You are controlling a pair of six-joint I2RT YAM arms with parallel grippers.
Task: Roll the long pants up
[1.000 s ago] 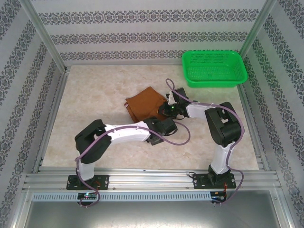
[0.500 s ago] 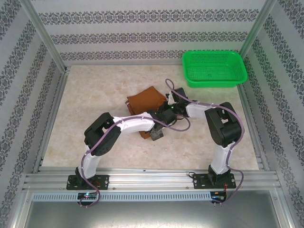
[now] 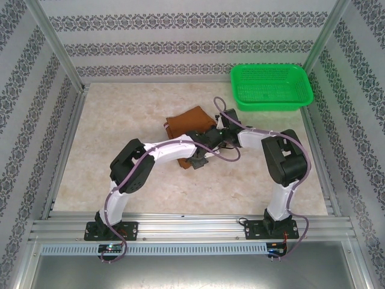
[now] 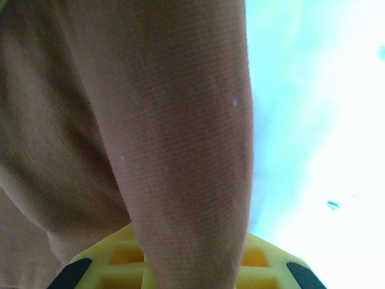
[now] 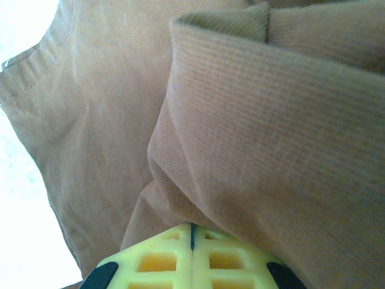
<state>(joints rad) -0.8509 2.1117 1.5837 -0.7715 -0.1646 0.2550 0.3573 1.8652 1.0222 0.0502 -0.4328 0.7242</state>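
The long pants lie as a folded rust-brown bundle in the middle of the table. My left gripper is at the bundle's near right corner. In the left wrist view a thick fold of the long pants runs down between the yellow fingers, and the left gripper is shut on it. My right gripper is at the bundle's right edge. In the right wrist view its yellow fingers meet, and the right gripper pinches a cloth fold of the long pants at the tips.
A green plastic basket stands at the far right corner of the marble-patterned table. Metal rails and patterned walls close in the table on all sides. The left forearm reaches over the near part of the pants from the left, and the right forearm comes in from the right.
My left arm swung forward to the pants and its open jaws closed on a fold. The bundle and the right gripper shifted slightly toward the far side.
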